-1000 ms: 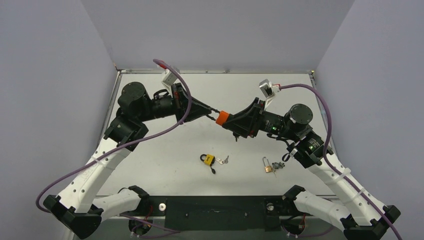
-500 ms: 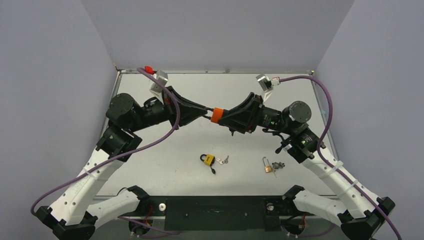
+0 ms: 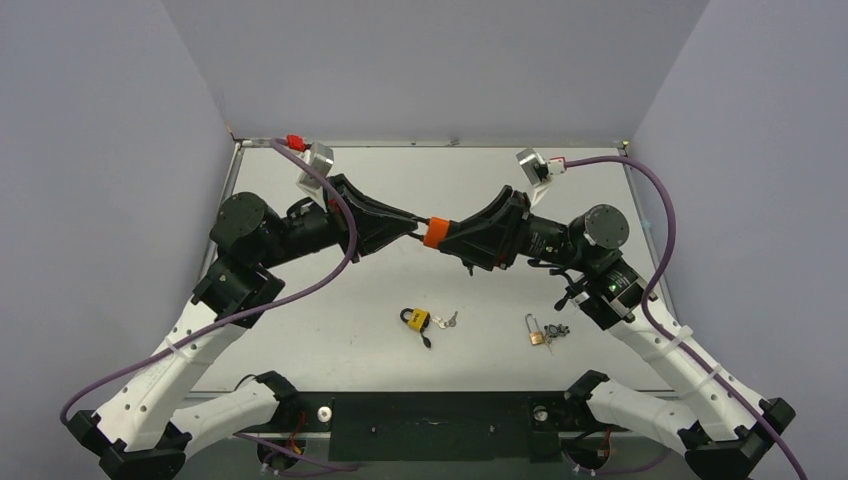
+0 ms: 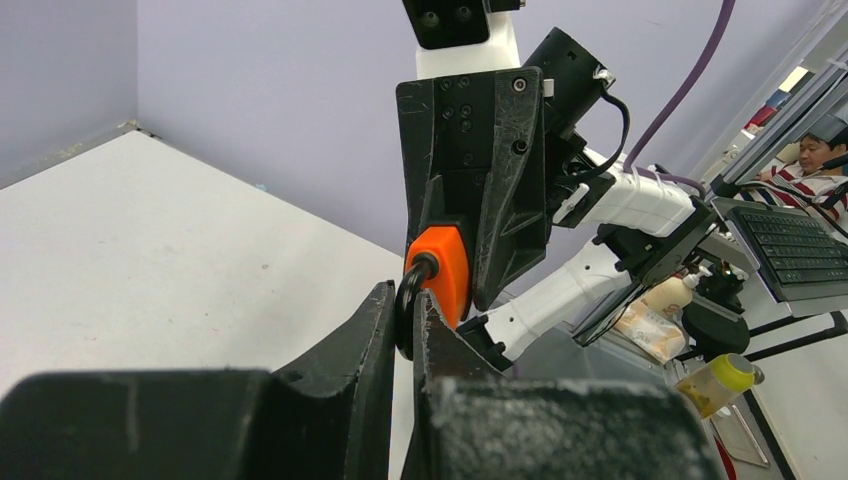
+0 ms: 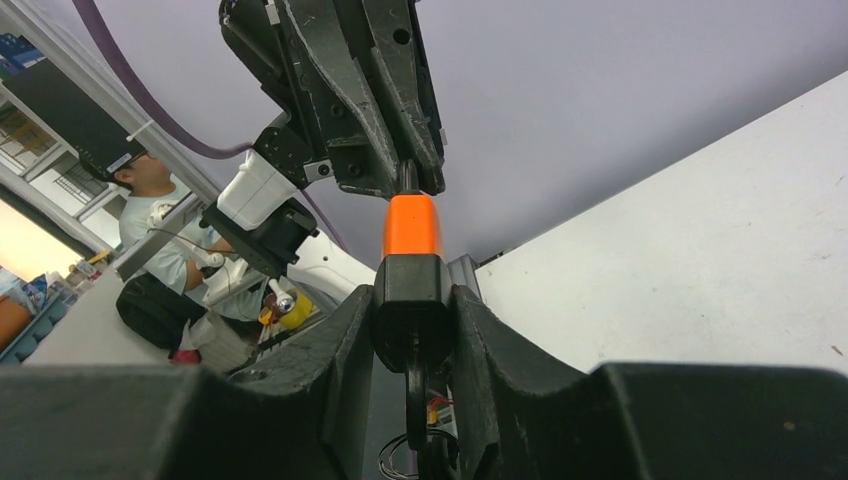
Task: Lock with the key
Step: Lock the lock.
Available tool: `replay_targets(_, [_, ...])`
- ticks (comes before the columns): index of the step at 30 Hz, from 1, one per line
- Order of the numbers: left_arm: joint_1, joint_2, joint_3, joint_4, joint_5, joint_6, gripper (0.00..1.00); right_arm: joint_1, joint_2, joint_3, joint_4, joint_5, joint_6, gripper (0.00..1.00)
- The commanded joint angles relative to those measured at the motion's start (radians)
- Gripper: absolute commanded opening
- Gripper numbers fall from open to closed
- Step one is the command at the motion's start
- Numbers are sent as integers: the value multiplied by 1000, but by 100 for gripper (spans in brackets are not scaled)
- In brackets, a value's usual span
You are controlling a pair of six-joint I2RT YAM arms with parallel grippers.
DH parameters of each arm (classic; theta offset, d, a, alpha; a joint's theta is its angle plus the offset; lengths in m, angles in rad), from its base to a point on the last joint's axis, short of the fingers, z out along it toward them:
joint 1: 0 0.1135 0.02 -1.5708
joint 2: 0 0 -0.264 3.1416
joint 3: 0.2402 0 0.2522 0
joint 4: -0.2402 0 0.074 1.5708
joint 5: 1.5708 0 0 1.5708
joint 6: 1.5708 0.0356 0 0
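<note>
My left pincer (image 4: 405, 297) is pressed together, its fingers nipping a thin black loop (image 4: 402, 300) that curves out of the orange padlock (image 4: 445, 270). Whether that loop is the shackle or part of a key I cannot tell from here. My right pincer (image 5: 412, 300) faces it almost nose to nose and is clamped on the padlock's other end. A black block sits tight between its two fingers, and the orange part sticks out past the fingertips toward my left side. From the right wrist a straight dark bar shows below that block, between the fingers (too shadowed to name).

From above, both my arms are raised and angled inward. The padlock hangs in the air between the two pincers, over the middle of the table (image 3: 330, 330) and touching nothing else.

Down on the table, near my bases, lies a yellow padlock (image 3: 416, 319) with a black shackle, a couple of small silver keys (image 3: 447, 320) just beside it. Well apart from it, on my right, lies a brass padlock (image 3: 536, 335) with a tall silver shackle, a little bunch of keys (image 3: 556, 329) against it. Neither pincer is anywhere near these. Plain lilac walls (image 3: 430, 70) close in the table on three sides.
</note>
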State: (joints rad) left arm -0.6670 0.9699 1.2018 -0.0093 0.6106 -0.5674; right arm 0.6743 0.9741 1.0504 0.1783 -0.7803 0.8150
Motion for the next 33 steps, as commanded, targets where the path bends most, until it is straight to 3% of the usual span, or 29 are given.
replay_targets(1, [-89,43,-10,-6,111,-27,0,33,40,64,70,90,-22,0])
replay_targets(23, [-188,93,-7,12,75,-14,0,46,78,96,51,116,-45,0])
replay_targets(33, [-203,35,-126,-18,38,-34,0,11,73,138,85,165,-24,0])
